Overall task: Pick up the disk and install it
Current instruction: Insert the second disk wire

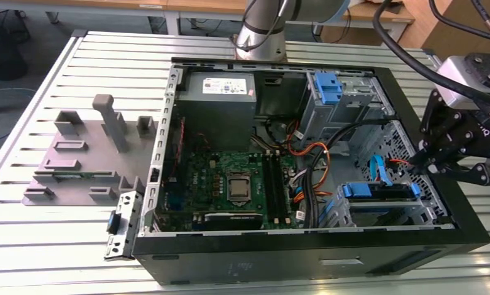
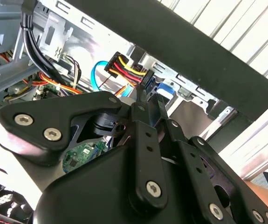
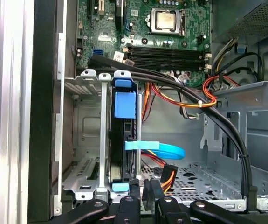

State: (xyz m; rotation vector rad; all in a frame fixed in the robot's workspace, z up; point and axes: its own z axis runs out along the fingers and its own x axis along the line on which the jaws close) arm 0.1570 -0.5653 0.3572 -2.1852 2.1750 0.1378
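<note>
Over the slatted table [image 1: 32, 258], gripper [image 1: 441, 165] hangs beside the case-mounted disk [image 3: 124, 140], jaws' state unclear.

Thick black cable bundle [image 3: 185, 88] and orange-red-yellow wires [image 3: 171, 100] cross above the grey metal drive cage [image 3: 85, 140], narrowing access.

Arm [image 1: 261, 27]: silver-grey metallic tubular column, glossy finish, blue-grey joint cover above. Wrist assembly carries a light grey housing with thick black cables [image 1: 409, 55] looping over it. Gripper [image 1: 441, 161]: matte black, built of flat linkage plates with rounded corners, fastened by silver hex-socket screws [image 2: 153, 188] at the pivots in the second wrist view.
</note>
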